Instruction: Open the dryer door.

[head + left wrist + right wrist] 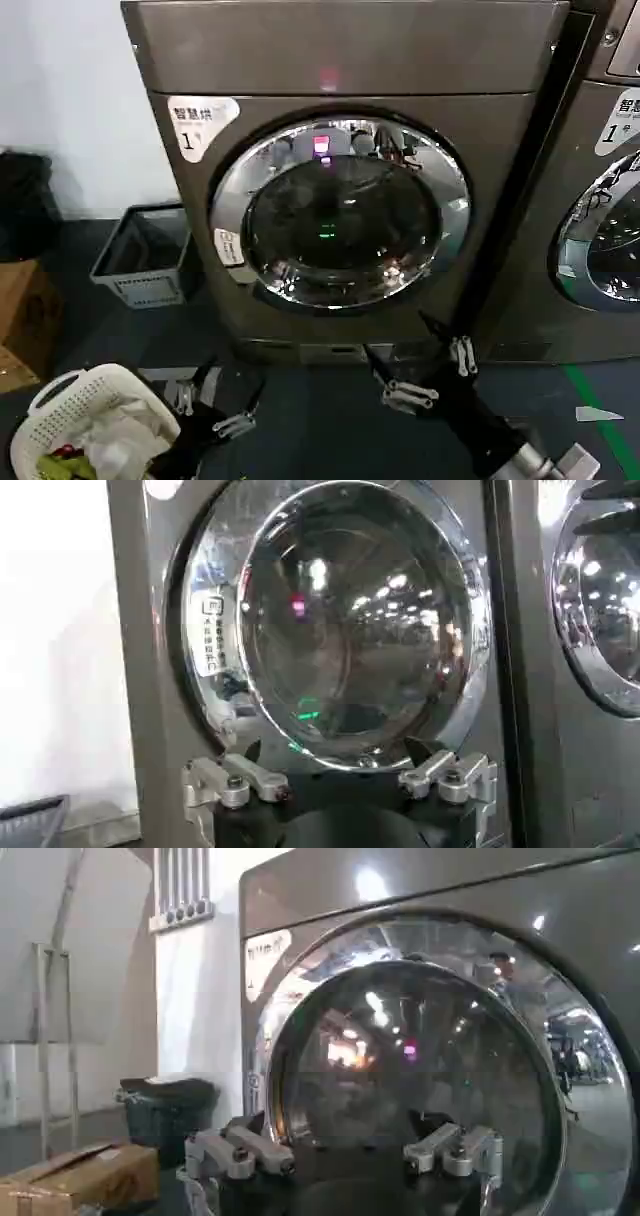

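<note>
Dryer door point(340, 212) shut | right end effector point(420, 360) open, empty — left end effector point(215, 400) likewise | laundry basket point(60, 400) beside left.

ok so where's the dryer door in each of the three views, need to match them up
Head view: the dryer door sits centre frame, shut, above both open grippers.
Left wrist view: the door takes up the middle, beyond the left gripper.
Right wrist view: the door spreads across the centre and right side, beyond the right gripper.
Shared landmark: the white label on the chrome ring's edge, also seen from the left wrist.
</note>
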